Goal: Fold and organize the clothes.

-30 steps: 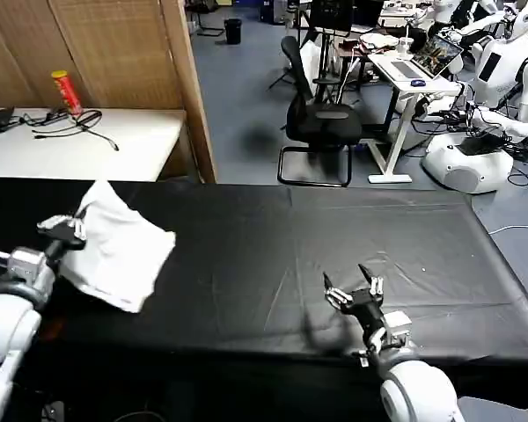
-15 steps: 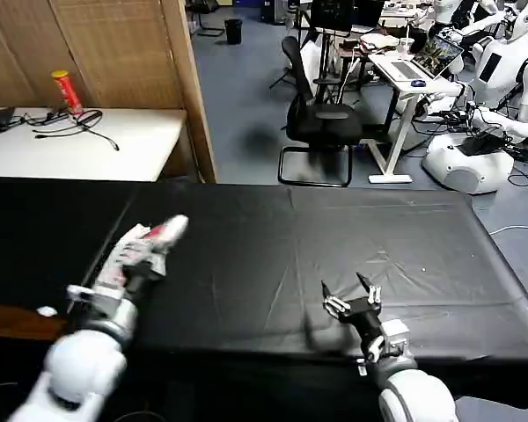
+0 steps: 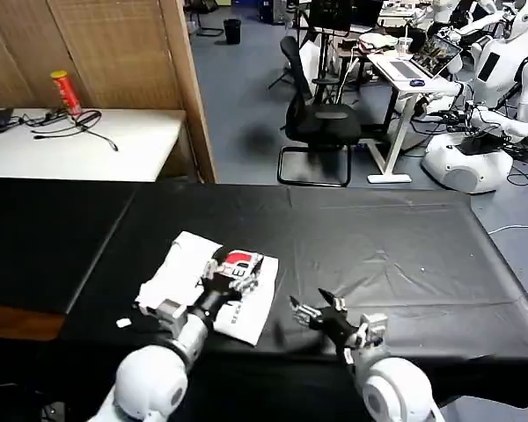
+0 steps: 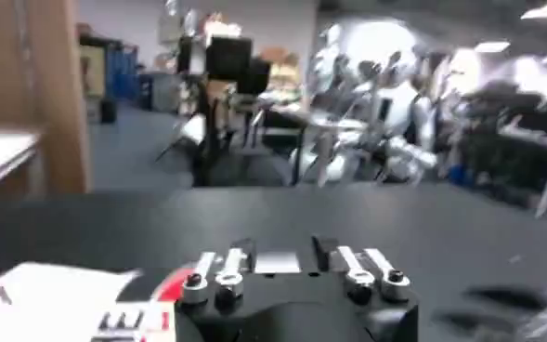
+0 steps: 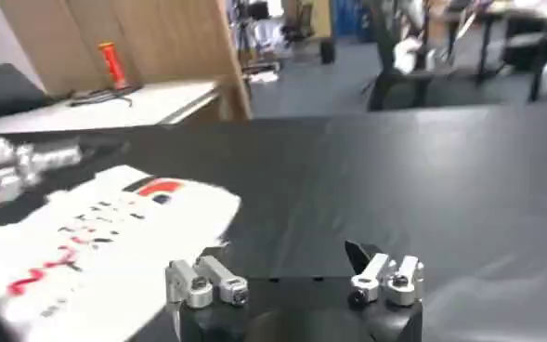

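Observation:
The clothes are one white T-shirt, folded into a loose rectangle on the black table, left of centre near the front edge. Its red logo and lettering face up. My left gripper rests over the shirt's printed part; in the left wrist view its jaws stand open with nothing between them, and the T-shirt lies beside them. My right gripper hovers open just right of the shirt. The right wrist view shows it open over bare table, with the T-shirt off to one side.
A white side table with a red can and cables stands at the back left, beside a wooden partition. An office chair, a desk with a laptop and parked robots stand beyond the table.
My left arm swung the shirt from the table's far left to the front centre and laid it down print up. The right gripper shifted a little left and nearer.

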Robot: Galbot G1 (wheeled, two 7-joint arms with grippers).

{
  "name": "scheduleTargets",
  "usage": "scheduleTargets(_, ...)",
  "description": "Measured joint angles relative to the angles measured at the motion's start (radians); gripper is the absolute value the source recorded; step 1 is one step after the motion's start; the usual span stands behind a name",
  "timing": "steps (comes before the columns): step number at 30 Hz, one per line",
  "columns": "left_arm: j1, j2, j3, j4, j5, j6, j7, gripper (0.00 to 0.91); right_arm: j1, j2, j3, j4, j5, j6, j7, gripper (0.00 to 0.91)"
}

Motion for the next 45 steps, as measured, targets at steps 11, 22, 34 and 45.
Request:
scheduleTargets(11,0.027,0.053,-0.066,0.008,0.024,-0.027,-0.005,0.878,0.12,0.056,-0.1,-0.119,0.051,-0.001,0.043,0.663)
scheduleTargets(22,0.048,0.07,-0.106,0.011,0.024,-0.037,0.0,0.878,0.166,0.11,-0.123,-0.219,0.051,0.006,0.051,0.0)
scheduleTargets(34,0.076,0.056,-0.147,0.026,0.031,-0.059,0.001,0.878,0.216,0.048,-0.05,-0.255,0.064,0.001,0.035,0.0)
scheduleTargets(45,0.104,0.041,-0.18,0.045,0.021,-0.086,-0.004,0.878,0.2,-0.07,0.031,-0.196,-0.071,-0.008,-0.049,0.878)
